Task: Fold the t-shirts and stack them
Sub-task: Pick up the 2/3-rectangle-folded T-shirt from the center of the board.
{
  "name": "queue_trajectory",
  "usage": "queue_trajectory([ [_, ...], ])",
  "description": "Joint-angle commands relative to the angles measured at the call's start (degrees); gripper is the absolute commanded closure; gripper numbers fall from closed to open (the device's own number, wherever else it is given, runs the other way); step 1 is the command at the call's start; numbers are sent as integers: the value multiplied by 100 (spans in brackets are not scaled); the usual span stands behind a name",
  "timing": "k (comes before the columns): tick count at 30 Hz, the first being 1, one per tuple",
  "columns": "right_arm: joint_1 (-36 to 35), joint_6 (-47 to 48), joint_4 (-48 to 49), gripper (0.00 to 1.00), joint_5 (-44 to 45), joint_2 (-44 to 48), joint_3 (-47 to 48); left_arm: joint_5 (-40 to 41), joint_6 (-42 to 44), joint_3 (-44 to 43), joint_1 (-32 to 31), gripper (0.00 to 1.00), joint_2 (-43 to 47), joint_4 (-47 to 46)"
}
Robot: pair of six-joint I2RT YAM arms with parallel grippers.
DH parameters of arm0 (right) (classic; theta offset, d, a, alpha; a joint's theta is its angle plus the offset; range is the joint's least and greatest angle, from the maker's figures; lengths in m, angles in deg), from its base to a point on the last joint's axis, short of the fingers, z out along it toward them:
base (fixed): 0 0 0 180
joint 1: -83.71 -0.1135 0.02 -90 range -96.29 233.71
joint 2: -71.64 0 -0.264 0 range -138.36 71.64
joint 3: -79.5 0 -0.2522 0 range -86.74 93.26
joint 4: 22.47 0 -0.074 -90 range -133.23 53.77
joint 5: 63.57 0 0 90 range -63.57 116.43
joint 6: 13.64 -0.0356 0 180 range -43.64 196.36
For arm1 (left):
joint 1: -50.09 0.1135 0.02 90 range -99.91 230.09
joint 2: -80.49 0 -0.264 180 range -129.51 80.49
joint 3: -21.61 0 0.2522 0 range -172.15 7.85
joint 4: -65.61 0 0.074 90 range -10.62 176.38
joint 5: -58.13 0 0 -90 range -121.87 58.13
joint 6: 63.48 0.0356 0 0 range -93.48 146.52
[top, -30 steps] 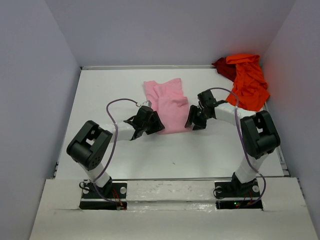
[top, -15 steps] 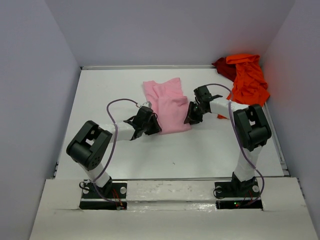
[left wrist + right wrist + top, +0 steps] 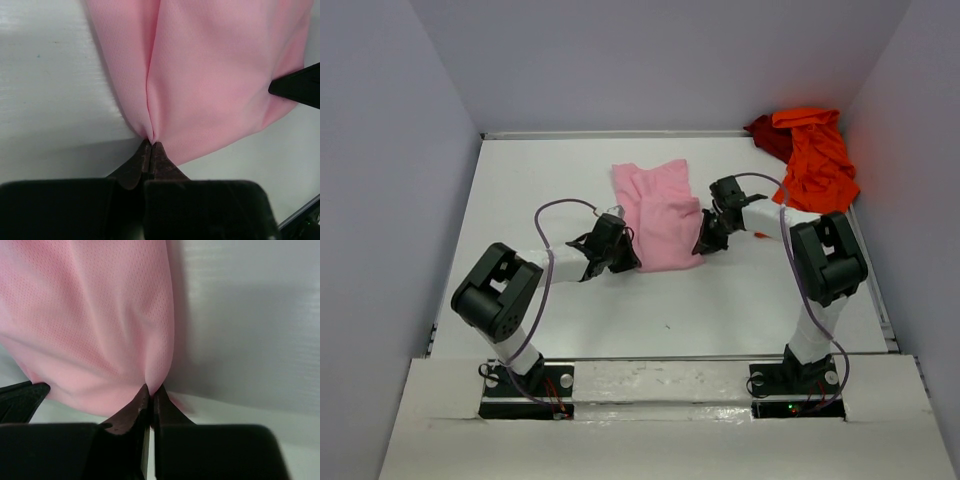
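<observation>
Pink t-shirt (image 3: 660,215), soft and limp, lies on the desk (image 3: 540,170) ahead of the left jaws and right jaws, each pair clenched on its near edge, so you should expect sag between them.

The left arm (image 3: 555,262) and right arm (image 3: 782,218) stretch low over the desk, angled inward. The left claw (image 3: 151,145) is pinched tight on the pink t-shirt (image 3: 660,215) at its seven o'clock corner. The right claw (image 3: 151,388) is clamped at five o'clock.
</observation>
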Motion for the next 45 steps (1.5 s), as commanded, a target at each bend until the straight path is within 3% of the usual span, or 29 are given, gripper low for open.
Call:
queue_trajectory([
  [1, -52, 23, -297, 88, 28, 462, -342, -132, 78, 294, 24, 100, 561, 216],
  [3, -113, 49, -279, 62, 98, 629, -413, -53, 96, 382, 24, 100, 736, 277],
  [5, -113, 93, -305, 50, 81, 726, -448, -18, 157, 400, 24, 100, 764, 339],
  [8, -113, 67, -498, 45, 45, 787, -457, -26, 219, 295, 24, 100, 694, 401],
  [23, -272, -188, -438, 45, -25, 1342, -1336, -97, 254, -127, 24, 100, 456, 471],
  [36, -272, -197, -288, 49, 37, 568, -563, -123, 315, -92, 24, 100, 509, 541],
  [40, -324, -258, -226, 54, 1, 454, -466, -123, 315, -83, 24, 100, 509, 541],
  [45, -324, -302, -226, 73, -69, 497, -483, -115, 333, -145, 24, 100, 448, 568],
])
